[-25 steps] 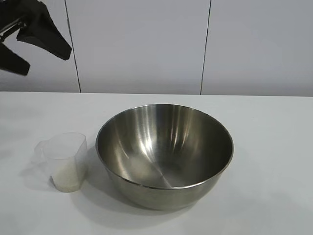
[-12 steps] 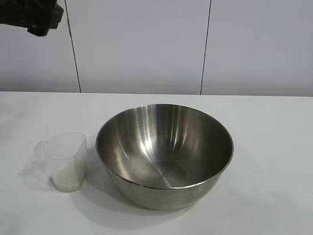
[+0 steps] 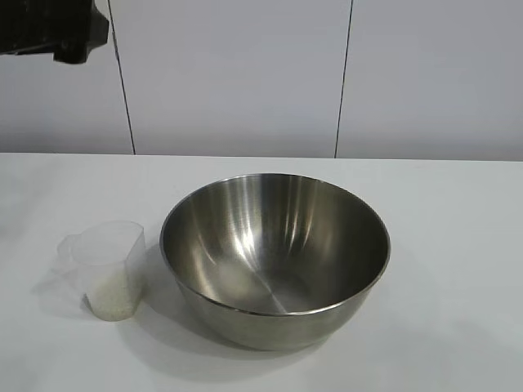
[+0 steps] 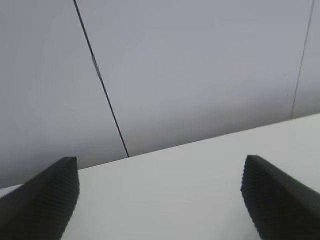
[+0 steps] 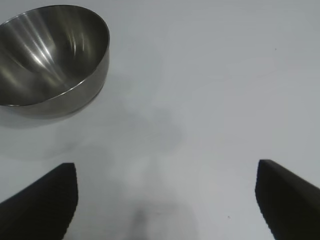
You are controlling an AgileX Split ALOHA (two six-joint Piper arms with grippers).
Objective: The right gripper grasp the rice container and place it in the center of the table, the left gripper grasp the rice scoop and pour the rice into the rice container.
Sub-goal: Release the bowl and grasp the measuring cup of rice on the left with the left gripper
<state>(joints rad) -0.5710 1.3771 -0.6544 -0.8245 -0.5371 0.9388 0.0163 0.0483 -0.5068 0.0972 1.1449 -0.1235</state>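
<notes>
The rice container [image 3: 274, 260], a large steel bowl, stands empty near the middle of the white table [image 3: 458, 245]; it also shows in the right wrist view [image 5: 50, 60]. The rice scoop [image 3: 106, 269], a small translucent cup with rice [image 3: 109, 296] in its bottom, stands upright just left of the bowl. My left gripper [image 4: 160, 200] is open and empty, raised high at the far left; only part of it shows in the exterior view. My right gripper [image 5: 165, 200] is open and empty above bare table, away from the bowl, and out of the exterior view.
A grey panelled wall [image 3: 245, 73] with dark vertical seams runs behind the table's far edge. Bare tabletop lies to the right of the bowl and in front of it.
The left arm has lifted up and out toward the top left corner; its fingers are still partly in the exterior view. Bowl and scoop have not moved.
</notes>
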